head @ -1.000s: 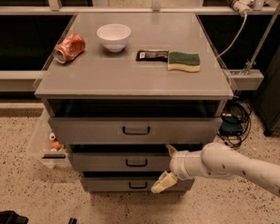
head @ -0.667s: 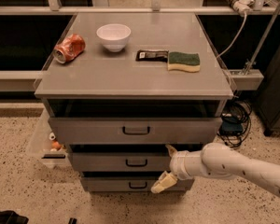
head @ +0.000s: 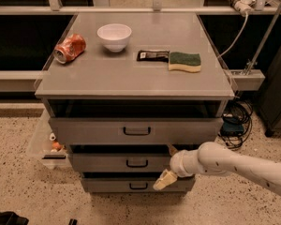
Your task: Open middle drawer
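The grey cabinet has three stacked drawers. The middle drawer [head: 103, 163] has a mid-sized grey front with a small black bar handle [head: 137, 163]. The widest drawer [head: 93, 131] sits above it and the narrowest drawer [head: 112, 185] below it. My gripper [head: 167, 165] is at the right end of the middle drawer front, to the right of its handle. It is open, with one tan finger [head: 171, 149] at the drawer's top edge and the other [head: 163, 181] down over the bottom drawer. My white arm [head: 234, 165] comes in from the lower right.
On the cabinet top [head: 131, 74] lie a red can [head: 69, 48], a white bowl [head: 114, 36], a black packet [head: 152, 55] and a green and yellow sponge [head: 184, 62]. A clear bin [head: 42, 144] stands on the floor at left. Cables [head: 234, 121] lie at right.
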`<action>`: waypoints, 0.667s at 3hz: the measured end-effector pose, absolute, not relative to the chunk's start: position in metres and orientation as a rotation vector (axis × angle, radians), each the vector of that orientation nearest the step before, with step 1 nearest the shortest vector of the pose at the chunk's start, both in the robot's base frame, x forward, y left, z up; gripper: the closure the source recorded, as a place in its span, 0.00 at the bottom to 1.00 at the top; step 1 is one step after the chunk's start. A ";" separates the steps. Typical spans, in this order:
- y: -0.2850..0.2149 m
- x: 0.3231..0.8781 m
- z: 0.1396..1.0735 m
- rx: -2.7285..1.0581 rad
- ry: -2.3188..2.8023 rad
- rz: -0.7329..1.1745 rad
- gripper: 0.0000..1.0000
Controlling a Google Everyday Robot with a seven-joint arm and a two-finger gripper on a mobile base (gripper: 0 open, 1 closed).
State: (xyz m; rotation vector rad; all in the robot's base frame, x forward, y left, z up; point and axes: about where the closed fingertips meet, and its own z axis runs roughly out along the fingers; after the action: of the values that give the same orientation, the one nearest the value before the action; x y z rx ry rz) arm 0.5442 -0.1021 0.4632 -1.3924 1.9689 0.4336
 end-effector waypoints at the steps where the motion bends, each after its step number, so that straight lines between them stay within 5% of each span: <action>1: -0.113 0.560 0.447 -1.391 1.982 0.398 0.00; 2: -0.121 0.575 0.428 -1.392 2.013 0.384 0.00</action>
State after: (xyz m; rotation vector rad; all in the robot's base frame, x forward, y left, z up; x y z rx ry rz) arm 0.5750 -0.1207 0.4284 -1.3917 2.0125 0.3844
